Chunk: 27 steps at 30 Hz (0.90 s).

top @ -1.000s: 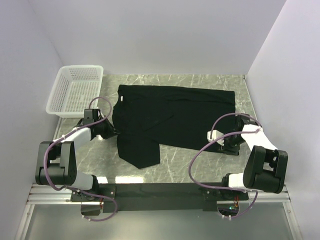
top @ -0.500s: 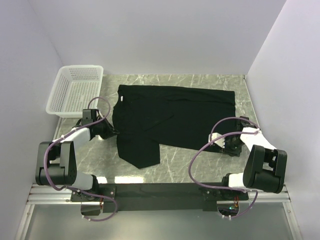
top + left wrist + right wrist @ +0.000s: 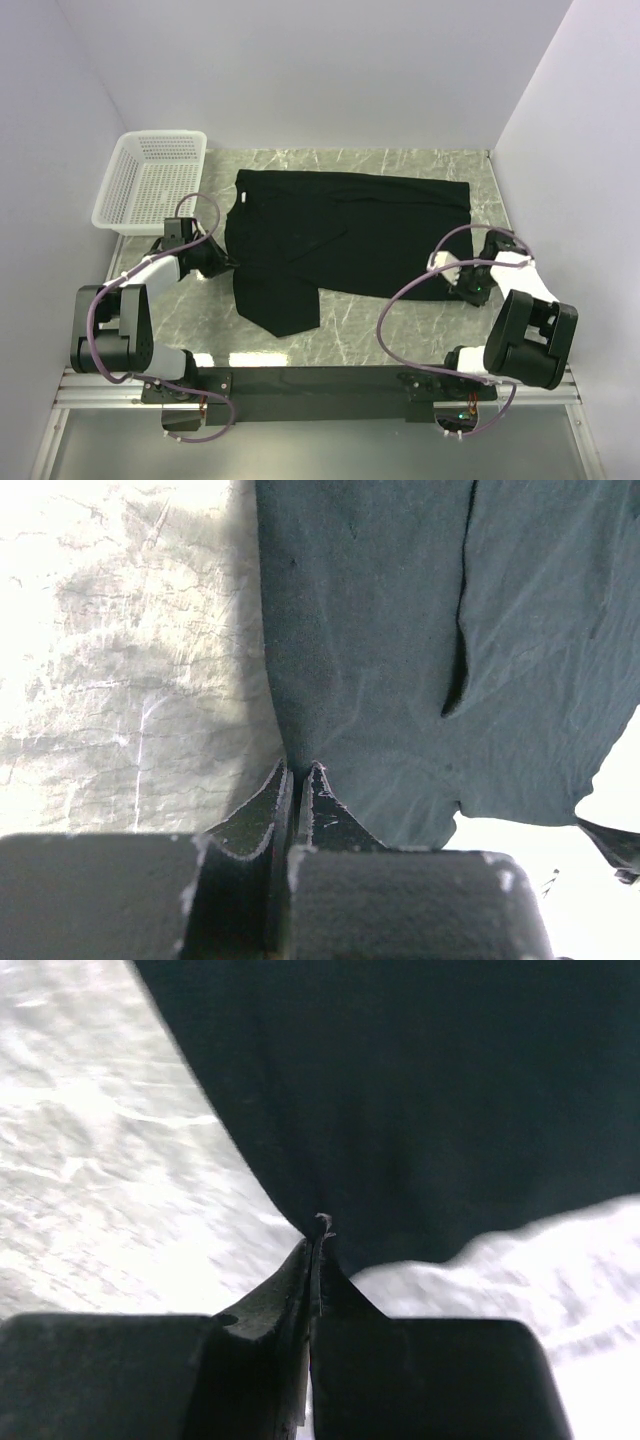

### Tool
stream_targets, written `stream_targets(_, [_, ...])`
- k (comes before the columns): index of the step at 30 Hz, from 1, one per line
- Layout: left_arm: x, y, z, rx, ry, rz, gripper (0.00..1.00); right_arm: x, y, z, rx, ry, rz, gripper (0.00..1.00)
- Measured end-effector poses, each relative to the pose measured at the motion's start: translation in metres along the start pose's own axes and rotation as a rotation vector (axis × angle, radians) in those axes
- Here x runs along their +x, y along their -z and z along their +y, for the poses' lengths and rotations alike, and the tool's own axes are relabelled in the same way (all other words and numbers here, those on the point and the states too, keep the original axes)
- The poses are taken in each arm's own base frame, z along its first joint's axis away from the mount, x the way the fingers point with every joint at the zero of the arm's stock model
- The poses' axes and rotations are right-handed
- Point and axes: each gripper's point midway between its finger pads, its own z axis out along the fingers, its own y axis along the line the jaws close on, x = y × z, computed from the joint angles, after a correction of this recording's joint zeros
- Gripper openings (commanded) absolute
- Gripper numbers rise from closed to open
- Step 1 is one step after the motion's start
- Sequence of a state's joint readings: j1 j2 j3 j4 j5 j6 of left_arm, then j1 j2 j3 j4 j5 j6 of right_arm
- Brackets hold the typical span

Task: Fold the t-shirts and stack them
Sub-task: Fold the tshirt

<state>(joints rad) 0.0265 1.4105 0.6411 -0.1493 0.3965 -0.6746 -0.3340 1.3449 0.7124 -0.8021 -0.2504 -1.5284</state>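
Right claw (image 3: 318, 1238): jaws pressed together now; a second ago they stood about half spread. In its wrist view black cloth runs straight into the tips, so I read a pinch on the near hem corner of the t-shirt (image 3: 350, 230). The arm has also shifted slightly outward.

Left claw (image 3: 298, 775): no change. Jaws are together on the shirt's left edge, with cloth puckering up from the tips.

T-shirt lies flat across the middle of the counter (image 3: 400, 325), collar end towards the white mesh basket (image 3: 150, 180), one sleeve poking out towards the arm bases. The far side is already folded in, but no stack yet.

My read: both ends are now gripped, so the next fold can start. A thin edge bite on the right could slip on lift.

Wrist views show cloth meeting the jaws. The top view can't, because both black claws blend into the black cloth. Only the top view gives the shirt outline and the basket at the far-left corner.
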Motion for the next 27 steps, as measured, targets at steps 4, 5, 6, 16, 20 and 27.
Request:
stream_targets(4, [-0.005,0.002,-0.004,0.003,0.001,-0.001,0.01,-0.007,0.020,-0.022,0.074,-0.056,-0.067,0.00])
stream_targets(5, [-0.007,0.003,-0.007,0.008,-0.001,-0.004,0.01,-0.009,0.023,-0.026,0.089,-0.067,-0.083,0.00])
stream_targets(6, [-0.010,0.004,-0.010,0.013,-0.003,-0.007,0.01,-0.011,0.025,-0.028,0.098,-0.079,-0.098,0.00])
stream_targets(16, [-0.041,0.013,-0.043,0.073,-0.036,-0.051,0.01,-0.030,0.030,-0.046,0.137,-0.224,-0.204,0.00])
stream_targets(20, [-0.041,0.013,-0.042,0.070,-0.031,-0.047,0.01,-0.036,0.036,-0.070,0.189,-0.281,-0.240,0.00])
stream_targets(27, [-0.044,0.007,-0.039,0.062,-0.005,-0.023,0.01,-0.037,0.030,-0.102,0.216,-0.391,-0.267,0.00])
